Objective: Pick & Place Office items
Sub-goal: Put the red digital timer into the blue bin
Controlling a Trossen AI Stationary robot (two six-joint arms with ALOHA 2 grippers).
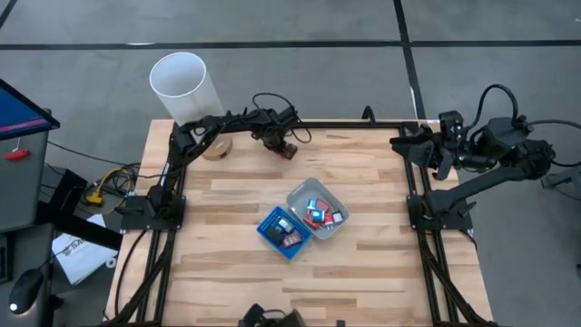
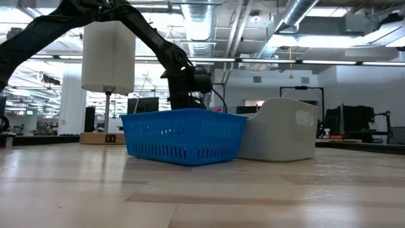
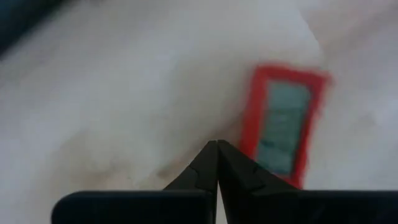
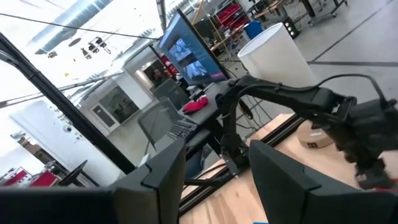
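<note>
A small red office item (image 3: 283, 124) with a grey-green middle lies flat on the wood near the table's far edge (image 1: 290, 153). My left gripper (image 3: 216, 148) points down right beside it, shut, with nothing between its fingers; in the high view it is (image 1: 283, 145). Several more tiny red, black, blue and white items lie in the blue tray (image 1: 284, 232) and the clear-grey tray (image 1: 318, 209) at mid-table. My right gripper (image 4: 214, 186) stands open and empty, held level above the table's far right corner (image 1: 404, 143). My left gripper comes from above, its shut fingertips (image 3: 231, 163) standing next to the long edge (image 3: 244, 140) of the red item. Whether a finger touches that edge I cannot tell. The item lies flat on the table, outside the fingers.
A tall white cylinder (image 1: 182, 84) on a wooden base (image 1: 216, 145) stands at the far left corner, close to my left arm. In the low view the blue tray (image 2: 183, 136) hides the left gripper's fingers. Bare wood lies toward the near edge.
</note>
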